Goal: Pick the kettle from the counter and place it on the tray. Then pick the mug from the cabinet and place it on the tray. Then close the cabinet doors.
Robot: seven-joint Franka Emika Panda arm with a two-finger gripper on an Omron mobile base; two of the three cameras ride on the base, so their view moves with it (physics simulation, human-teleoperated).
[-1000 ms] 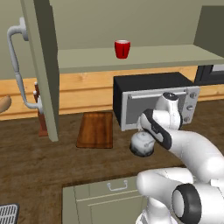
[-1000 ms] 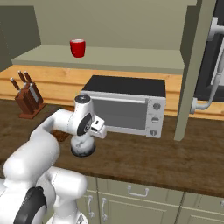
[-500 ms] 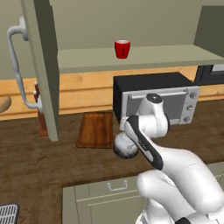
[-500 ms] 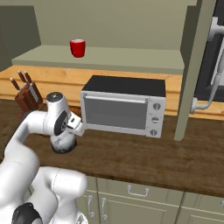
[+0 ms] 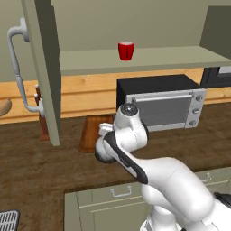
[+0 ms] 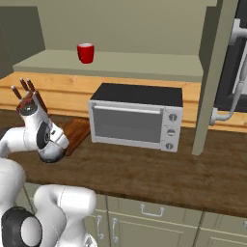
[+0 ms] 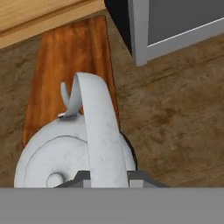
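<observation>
I have the kettle (image 7: 72, 151) hanging from the gripper (image 7: 107, 177); in the hand view the jaws sit narrow, pinched on the broad arched handle, which rises straight up from between them; the round body and lid knob lie to one side of the jaws in that view.

Beyond the jaws, along their line of sight, lies the tray (image 7: 65, 57); the kettle's far edge overlaps the tray's near end in that view, the rest of it over the counter (image 7: 175, 118); I cannot tell whether it touches either surface. In the left base view the kettle (image 5: 104, 152) shows as a pale rounded shape tucked under the wrist, at the near edge of the tray (image 5: 92, 131); in the right base view it hangs dark-shadowed (image 6: 52, 154) below the hand, beside the tray (image 6: 77, 132).

The microwave (image 7: 175, 22) stands off to one side of the jaws, its front corner close to the tray's long edge; counter wood shows between it and the kettle.

Well above and beyond the jaws, the mug (image 5: 126, 50) stands upright on the pale shelf of the cabinet (image 5: 149, 58); both cabinet doors stand swung out, one at the left (image 5: 43, 67), one at the right (image 6: 212, 77), bar handles showing; a knife block (image 6: 29, 96) stands on the counter behind the hand.
</observation>
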